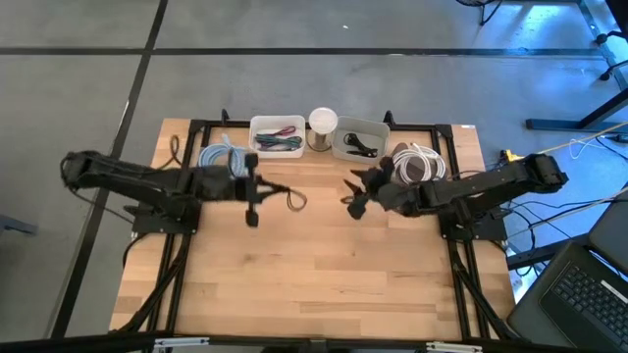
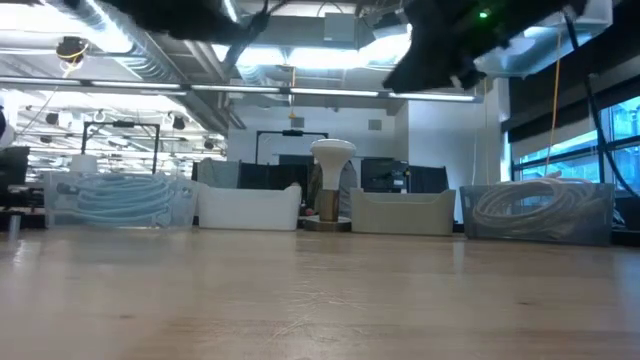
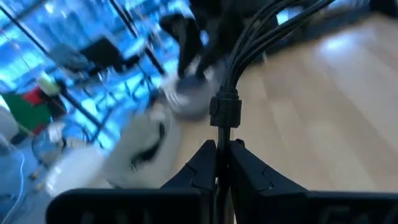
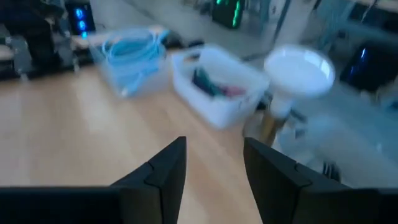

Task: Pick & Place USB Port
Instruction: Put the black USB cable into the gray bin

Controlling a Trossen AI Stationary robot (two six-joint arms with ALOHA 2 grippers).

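left gripper fingers clamped on black cable, above worktop. right gripper fingers apart, empty, nearby.

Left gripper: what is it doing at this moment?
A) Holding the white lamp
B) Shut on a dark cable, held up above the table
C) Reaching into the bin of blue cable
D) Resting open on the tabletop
B: in the left wrist view the left gripper has its fingers pinched together on the dark cable, and the high view shows it over open table, clear of the bins.
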